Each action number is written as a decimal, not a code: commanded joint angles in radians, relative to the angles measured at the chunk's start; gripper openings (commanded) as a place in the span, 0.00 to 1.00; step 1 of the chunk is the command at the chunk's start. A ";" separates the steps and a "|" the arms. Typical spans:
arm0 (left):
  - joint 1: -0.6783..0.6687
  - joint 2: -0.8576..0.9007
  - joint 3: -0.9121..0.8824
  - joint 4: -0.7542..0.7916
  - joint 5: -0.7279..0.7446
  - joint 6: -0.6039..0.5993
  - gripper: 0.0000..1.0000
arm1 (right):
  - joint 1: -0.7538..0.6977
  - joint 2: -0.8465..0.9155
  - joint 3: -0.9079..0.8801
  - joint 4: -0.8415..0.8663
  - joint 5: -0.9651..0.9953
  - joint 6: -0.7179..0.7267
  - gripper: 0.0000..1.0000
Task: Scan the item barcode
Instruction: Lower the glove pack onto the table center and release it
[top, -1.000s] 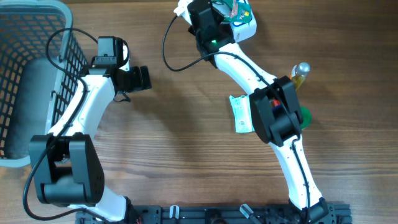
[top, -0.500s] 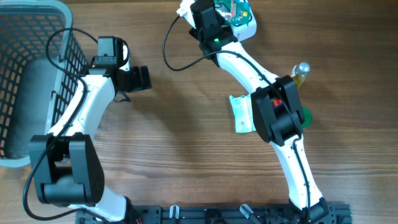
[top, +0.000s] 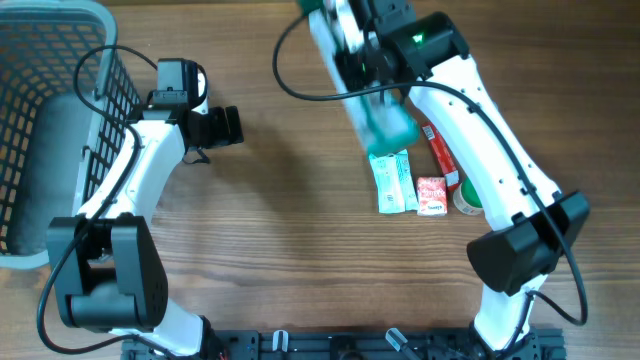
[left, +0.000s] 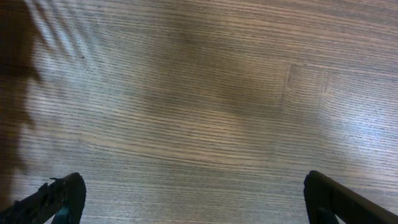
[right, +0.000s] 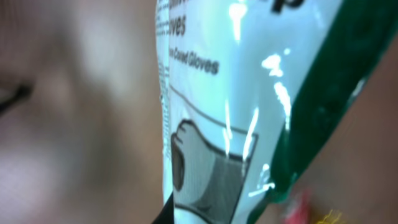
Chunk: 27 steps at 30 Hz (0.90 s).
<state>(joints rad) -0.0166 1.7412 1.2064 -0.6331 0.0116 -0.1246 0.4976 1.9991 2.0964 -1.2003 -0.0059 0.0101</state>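
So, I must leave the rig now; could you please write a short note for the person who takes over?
Left gripper: open, empty, over the table, near the basket.
Right gripper: shut on the glove pack, which looks lifted and is blurred in the overhead view.
On the table: green sachet, small red packet, red tube, close together.
Done: pack picked up.
Left: no view shows whether the scanner read the barcode, so the scan is not confirmed. Let go of the pack onto the table.
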 joint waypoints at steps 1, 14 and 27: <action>0.004 -0.007 0.005 0.000 -0.010 0.006 1.00 | -0.002 0.026 -0.040 -0.159 -0.202 0.127 0.05; 0.004 -0.007 0.005 0.001 -0.009 0.006 1.00 | -0.002 0.026 -0.294 -0.140 -0.201 0.288 0.80; 0.004 -0.007 0.005 0.001 -0.010 0.006 1.00 | -0.002 0.026 -0.321 0.103 -0.202 0.287 1.00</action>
<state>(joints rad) -0.0166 1.7412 1.2064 -0.6331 0.0113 -0.1246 0.4976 2.0113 1.7794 -1.1748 -0.1947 0.2905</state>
